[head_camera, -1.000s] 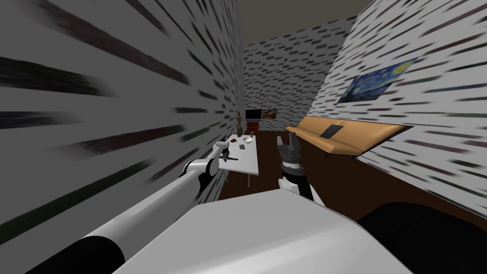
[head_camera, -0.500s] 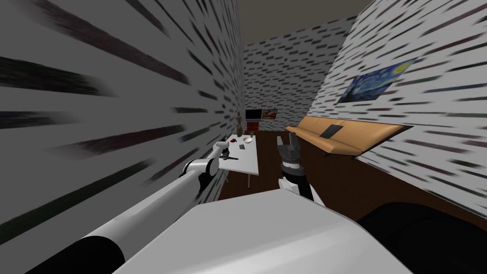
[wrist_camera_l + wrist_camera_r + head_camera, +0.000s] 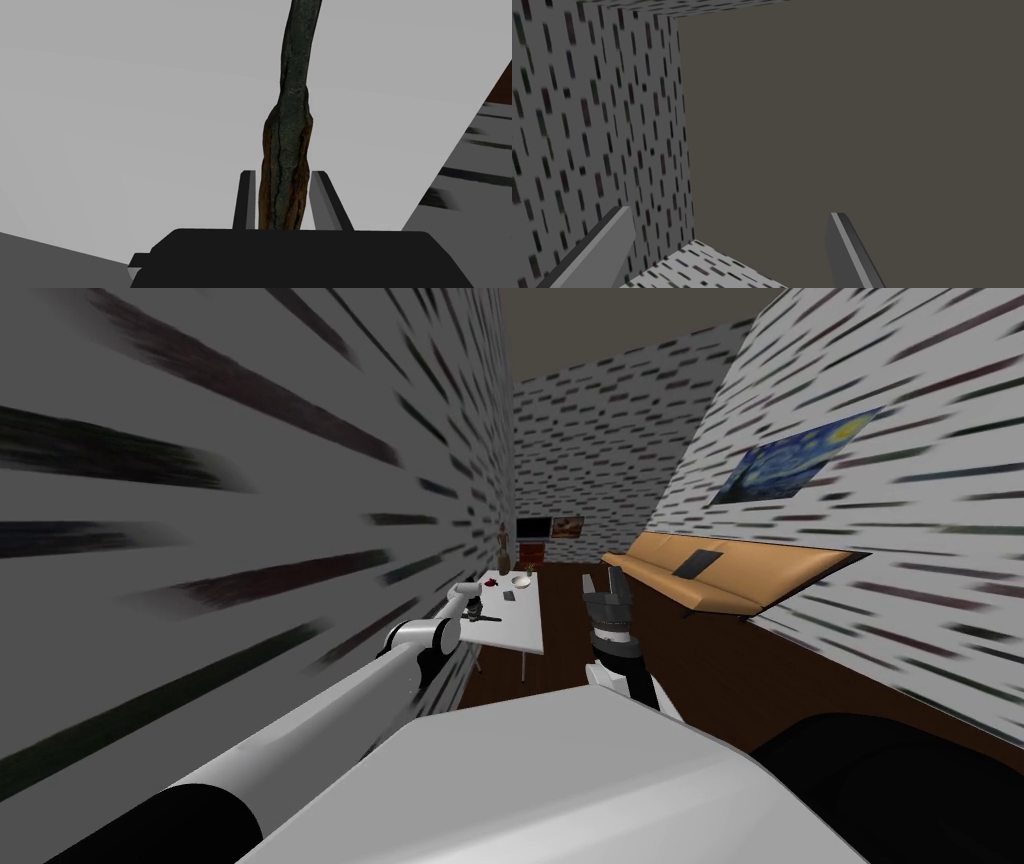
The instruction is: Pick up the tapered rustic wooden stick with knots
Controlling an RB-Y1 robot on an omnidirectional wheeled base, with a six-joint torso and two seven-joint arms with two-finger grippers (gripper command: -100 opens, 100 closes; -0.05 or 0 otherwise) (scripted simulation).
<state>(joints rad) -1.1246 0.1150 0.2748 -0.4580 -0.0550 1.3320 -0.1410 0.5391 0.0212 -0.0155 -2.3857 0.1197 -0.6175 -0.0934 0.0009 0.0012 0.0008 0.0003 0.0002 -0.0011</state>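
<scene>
White table (image 3: 522, 634) under stick (image 3: 287, 150), dash-patterned walls (image 3: 250, 488)

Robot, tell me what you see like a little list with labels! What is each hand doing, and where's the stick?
left gripper: shut on the stick, one finger against each side
stick: dark and knobbly, brown at the thick end in the grip, thin end pointing away
under the stick: white table
lifted yet: cannot tell
right gripper: open, raised in front of me, holding nothing
also in the room: orange sofa by the right wall
</scene>
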